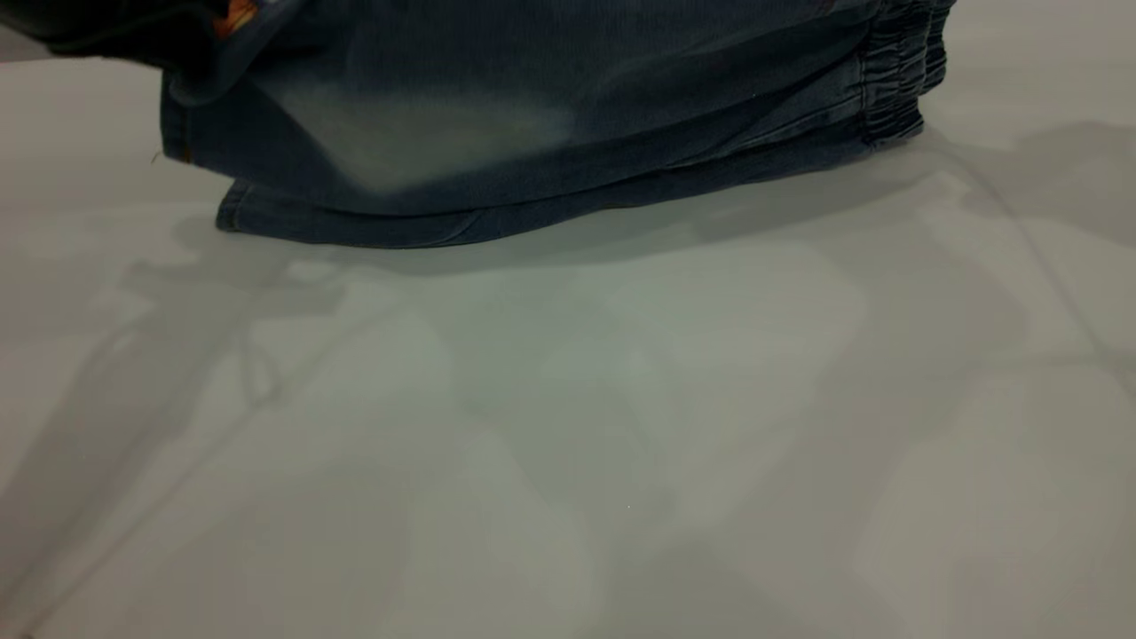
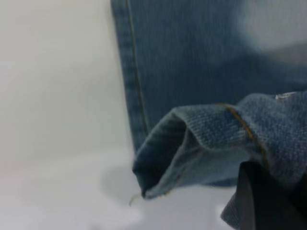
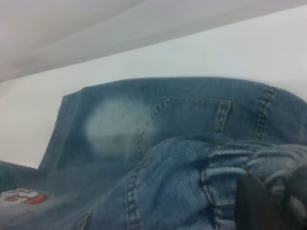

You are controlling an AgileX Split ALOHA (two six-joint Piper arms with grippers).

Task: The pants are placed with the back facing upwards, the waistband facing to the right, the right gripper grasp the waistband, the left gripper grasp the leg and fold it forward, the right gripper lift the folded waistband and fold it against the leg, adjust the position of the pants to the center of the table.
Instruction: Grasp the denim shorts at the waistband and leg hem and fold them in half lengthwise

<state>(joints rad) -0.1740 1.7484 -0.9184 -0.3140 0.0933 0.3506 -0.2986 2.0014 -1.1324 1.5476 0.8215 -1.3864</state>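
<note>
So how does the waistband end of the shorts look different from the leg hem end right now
The waistband is gathered and ruched into tight vertical puckers, while the leg hem is flat denim with a single line of tan stitching. In the exterior view the waistband lies at the right of the pants, the hem at the left. The hem is lifted and curled open off the table. Both are the same faded blue denim.

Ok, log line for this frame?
fold forward | left gripper holds leg hem raised | right gripper on waistband | table
</note>
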